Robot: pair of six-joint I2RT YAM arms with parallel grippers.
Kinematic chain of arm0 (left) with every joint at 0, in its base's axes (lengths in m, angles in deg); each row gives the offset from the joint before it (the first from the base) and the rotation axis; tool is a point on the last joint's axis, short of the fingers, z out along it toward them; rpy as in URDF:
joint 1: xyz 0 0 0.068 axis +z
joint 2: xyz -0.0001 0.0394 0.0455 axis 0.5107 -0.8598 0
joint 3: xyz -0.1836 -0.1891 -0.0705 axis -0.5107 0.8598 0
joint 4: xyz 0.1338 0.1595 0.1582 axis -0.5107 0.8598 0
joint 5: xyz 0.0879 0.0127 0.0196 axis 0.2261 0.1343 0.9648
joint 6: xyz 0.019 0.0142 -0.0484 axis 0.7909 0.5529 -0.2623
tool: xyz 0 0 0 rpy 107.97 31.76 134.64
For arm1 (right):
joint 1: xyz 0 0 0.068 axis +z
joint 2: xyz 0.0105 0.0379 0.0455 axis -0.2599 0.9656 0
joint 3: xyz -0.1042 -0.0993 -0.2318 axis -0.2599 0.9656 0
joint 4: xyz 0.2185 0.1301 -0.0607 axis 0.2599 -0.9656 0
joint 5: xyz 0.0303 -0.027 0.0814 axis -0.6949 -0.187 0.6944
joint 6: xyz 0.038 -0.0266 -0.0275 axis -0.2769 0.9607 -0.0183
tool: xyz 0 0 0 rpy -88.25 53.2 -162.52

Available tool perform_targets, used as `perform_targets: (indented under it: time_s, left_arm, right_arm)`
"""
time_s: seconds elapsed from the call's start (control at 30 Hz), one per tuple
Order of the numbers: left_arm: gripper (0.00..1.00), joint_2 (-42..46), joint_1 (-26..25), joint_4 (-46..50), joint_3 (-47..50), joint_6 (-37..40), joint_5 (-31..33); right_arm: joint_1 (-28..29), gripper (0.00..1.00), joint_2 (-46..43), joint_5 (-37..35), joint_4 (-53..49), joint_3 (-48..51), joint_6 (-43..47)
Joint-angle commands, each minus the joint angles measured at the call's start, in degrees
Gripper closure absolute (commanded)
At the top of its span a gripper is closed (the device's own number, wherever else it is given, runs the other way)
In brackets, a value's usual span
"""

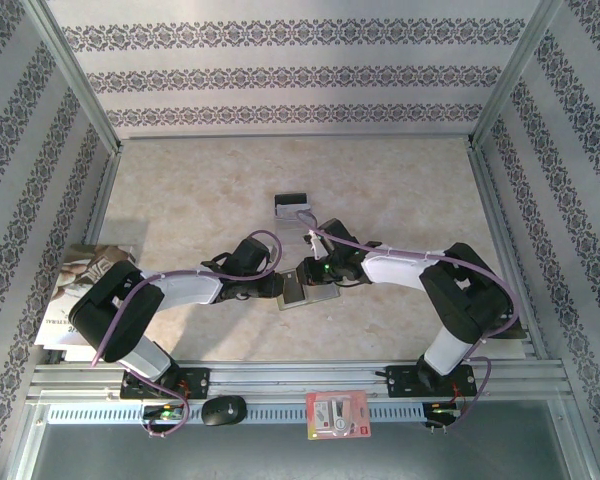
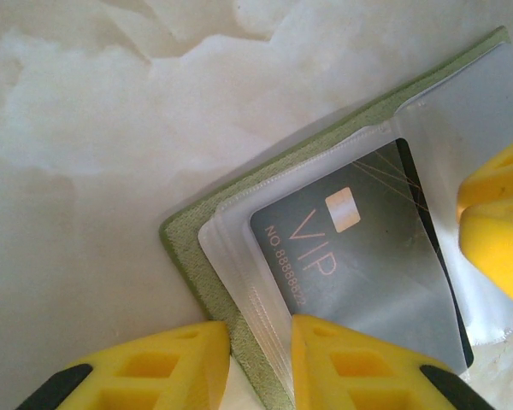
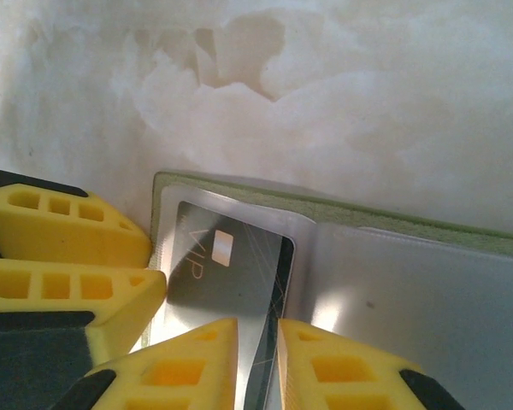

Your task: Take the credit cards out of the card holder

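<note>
**Inspector:** Where did the card holder [image 1: 305,293] lie?

**Technician:** It lay open on the marble-patterned table [image 1: 400,190], at mid-table between the two arms. The olive-green cover faced down and the clear pockets faced up.

**Inspector:** State of the left gripper [image 2: 261,331]?

**Technician:** Its yellow fingers [image 2: 162,367] stood a little apart and were around the card holder's edge, with cover and sleeves between them.

**Inspector:** And the right gripper [image 3: 258,329]?

**Technician:** Its jaws stood narrow, both fingers over the inner edge of the VIP credit card [image 3: 227,265], which sat in a clear pocket. Whether the pads pressed the card could not be told.

**Inspector:** Any cards outside the holder?

**Technician:** A clear and black box lay on the table beyond the holder, apart from it.
</note>
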Motion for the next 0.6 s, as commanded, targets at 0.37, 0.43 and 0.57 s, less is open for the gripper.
perform_targets:
  time_s: [0.37,0.43,0.57]
  left_arm:
    - [0.74,-6.2,0.0,-2.4,0.9,1.0,0.7]
    - [0.75,-6.2,0.0,-2.3,0.9,1.1,0.6]
    - [0.75,-6.3,0.0,-2.4,0.8,1.0,0.4]
  right_arm:
    - [-1.1,0.86,2.5,3.7,3.9,1.7,-2.2]
    - [-1.0,0.86,2.8,3.9,4.3,1.8,-2.5]
    - [-1.1,0.86,3.6,5.1,5.5,2.1,-3.3]
